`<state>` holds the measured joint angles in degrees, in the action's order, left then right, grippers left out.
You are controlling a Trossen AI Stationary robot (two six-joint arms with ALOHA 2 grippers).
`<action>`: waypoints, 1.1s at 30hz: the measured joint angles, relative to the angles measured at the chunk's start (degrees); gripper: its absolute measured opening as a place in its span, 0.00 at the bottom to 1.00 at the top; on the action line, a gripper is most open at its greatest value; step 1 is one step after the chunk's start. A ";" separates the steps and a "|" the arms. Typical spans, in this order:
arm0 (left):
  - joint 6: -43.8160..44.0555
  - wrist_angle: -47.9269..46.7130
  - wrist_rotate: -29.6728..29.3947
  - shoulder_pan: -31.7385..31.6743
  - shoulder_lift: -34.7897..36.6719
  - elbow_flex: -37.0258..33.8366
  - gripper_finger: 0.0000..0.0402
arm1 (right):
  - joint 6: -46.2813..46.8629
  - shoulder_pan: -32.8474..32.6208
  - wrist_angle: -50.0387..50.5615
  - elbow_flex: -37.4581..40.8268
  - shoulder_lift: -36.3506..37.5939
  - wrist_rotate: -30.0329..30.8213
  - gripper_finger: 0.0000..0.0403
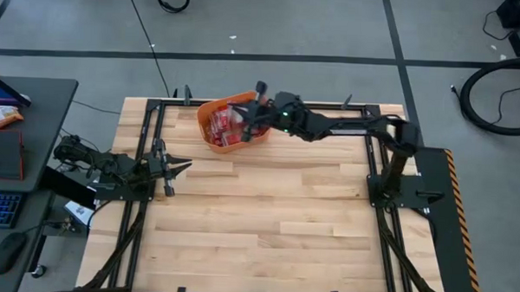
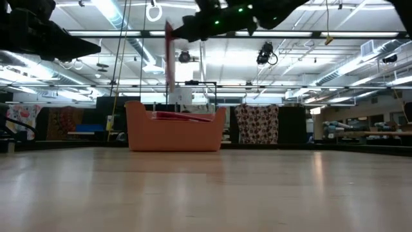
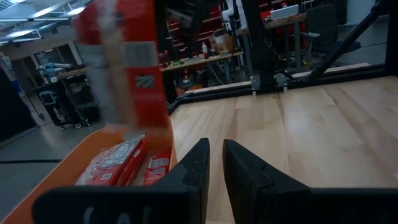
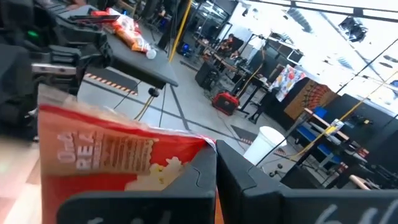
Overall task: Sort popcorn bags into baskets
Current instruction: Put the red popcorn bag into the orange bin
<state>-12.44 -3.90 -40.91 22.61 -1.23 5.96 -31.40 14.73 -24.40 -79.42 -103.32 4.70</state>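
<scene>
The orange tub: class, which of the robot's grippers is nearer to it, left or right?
Right. The right gripper hangs over the orange tub, shut on a popcorn bag. The left gripper sits apart from it, nearer the table's left edge.

Red popcorn bags (image 1: 223, 126) with white panels, orange basket (image 1: 211, 111), pale wooden table (image 1: 266, 224).

The basket (image 1: 228, 128) sits at the far edge of the bench (image 1: 266, 224), left of centre, with popcorn bags (image 1: 222, 127) inside, one more bag (image 2: 169, 55) hanging over it, and the left gripper (image 1: 179, 167) apart from it, to its left.
</scene>
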 joint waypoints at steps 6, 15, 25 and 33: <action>-0.24 0.13 0.01 0.00 0.00 0.00 0.12 | -0.28 1.97 3.41 -11.29 -10.02 -3.77 0.01; -0.20 0.30 0.01 0.00 0.00 0.00 0.12 | 0.24 6.82 11.30 -26.72 -21.80 -8.80 0.01; 0.90 -0.40 0.01 0.00 0.00 0.00 0.12 | -1.19 10.20 21.37 -27.48 -21.07 -6.38 0.01; 1.33 -0.73 0.02 0.00 0.00 0.00 0.12 | -13.42 11.82 37.10 -27.46 -18.82 2.28 0.01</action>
<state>-11.11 -4.62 -40.89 22.61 -1.23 5.96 -44.81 26.55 12.70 -106.87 -122.14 6.98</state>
